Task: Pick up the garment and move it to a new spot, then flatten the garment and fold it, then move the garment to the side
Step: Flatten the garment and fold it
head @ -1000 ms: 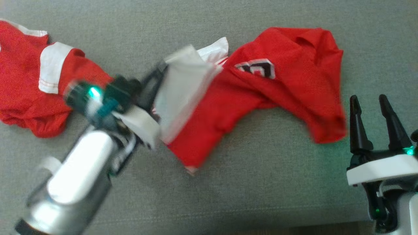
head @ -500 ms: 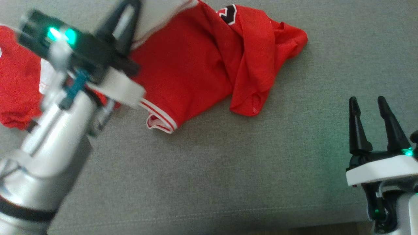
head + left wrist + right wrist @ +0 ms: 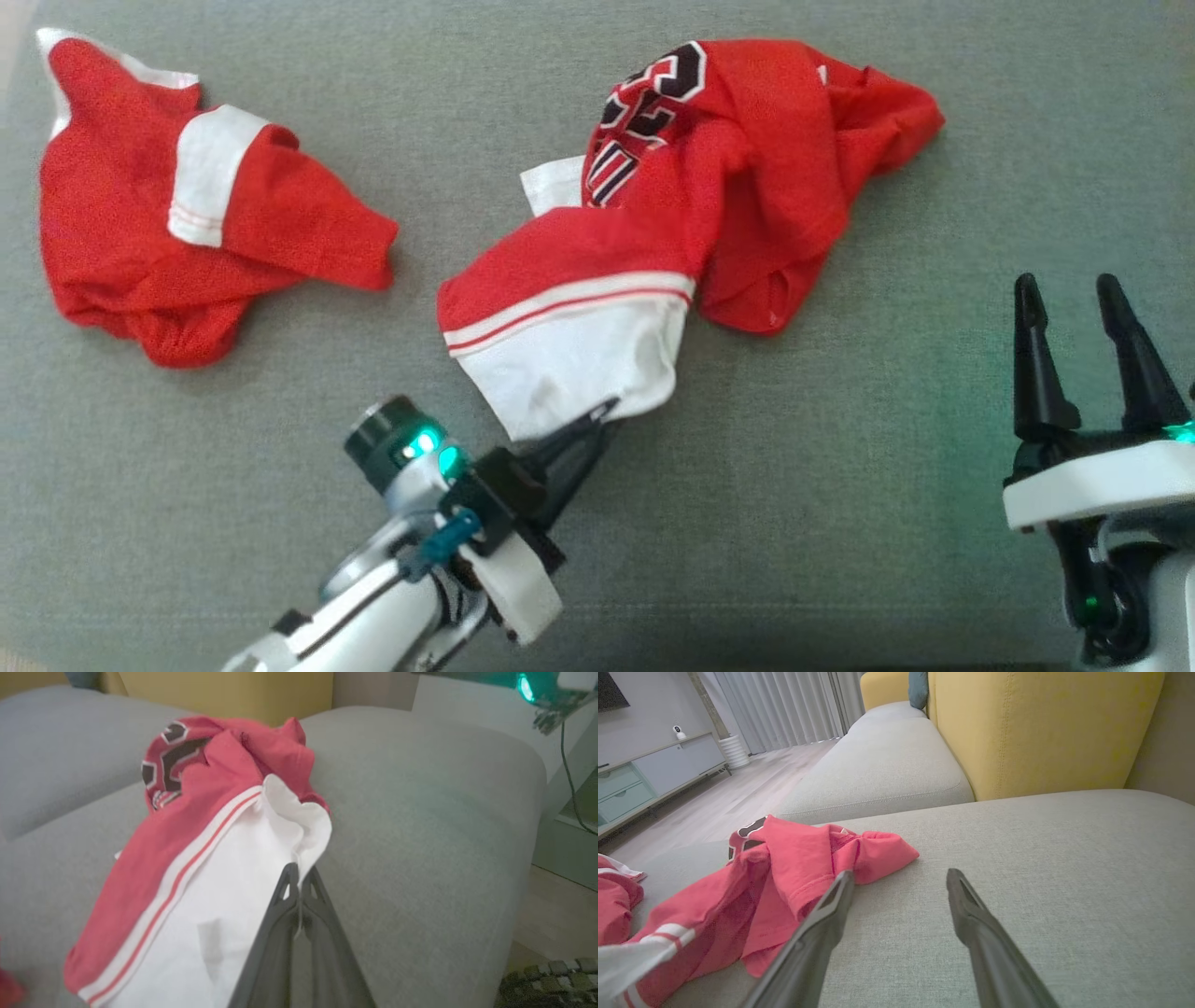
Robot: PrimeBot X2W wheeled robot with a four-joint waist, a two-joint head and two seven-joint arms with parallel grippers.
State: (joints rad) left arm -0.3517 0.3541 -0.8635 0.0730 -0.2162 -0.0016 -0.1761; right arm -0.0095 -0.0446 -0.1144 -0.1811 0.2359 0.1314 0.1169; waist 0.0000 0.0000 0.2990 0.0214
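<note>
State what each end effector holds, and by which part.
The left end effector pinches the jersey by its white panel's edge; the right end effector is open, empty.

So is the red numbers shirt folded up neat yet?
Not folded. The jersey lies bunched and twisted on the sofa, its white hem pinched by the left end effector.

Black, white-edged block characters (image 3: 658, 89) stand on the crumpled red garment (image 3: 775, 187) — the uppermost resembles a 3 — but folds break them up, and no full number or word can be read.
</note>
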